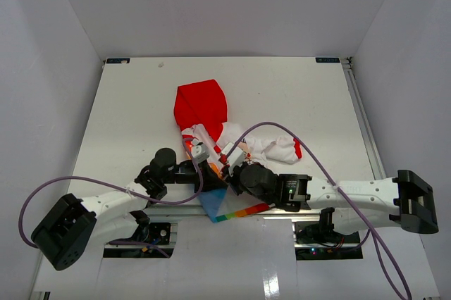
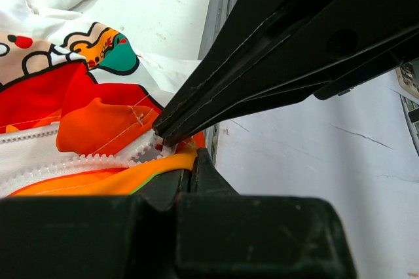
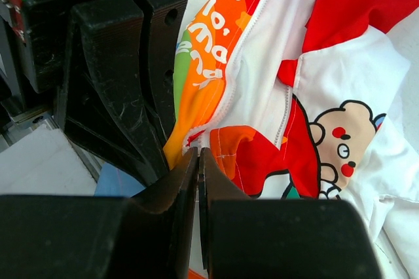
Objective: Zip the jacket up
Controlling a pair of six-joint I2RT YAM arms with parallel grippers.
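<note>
The jacket (image 1: 232, 146) lies crumpled at the table's near edge, its red hood (image 1: 201, 106) pointing away and its rainbow hem (image 1: 243, 212) hanging over the front rail. The white zipper (image 2: 78, 161) stands apart between orange and red panels. My left gripper (image 2: 194, 156) is shut on the orange fabric beside the zipper's lower end. My right gripper (image 3: 198, 153) is shut on the white tape at that same end, where the zipper teeth (image 3: 229, 95) run away from it. In the top view the left gripper (image 1: 213, 175) and right gripper (image 1: 229, 173) meet tip to tip.
A metal rail (image 1: 282, 210) runs along the table's near edge, seen also as the rail (image 2: 219, 4) beside the jacket. Purple cables (image 1: 310, 151) loop over both arms. White walls enclose the table (image 1: 296, 96) on three sides.
</note>
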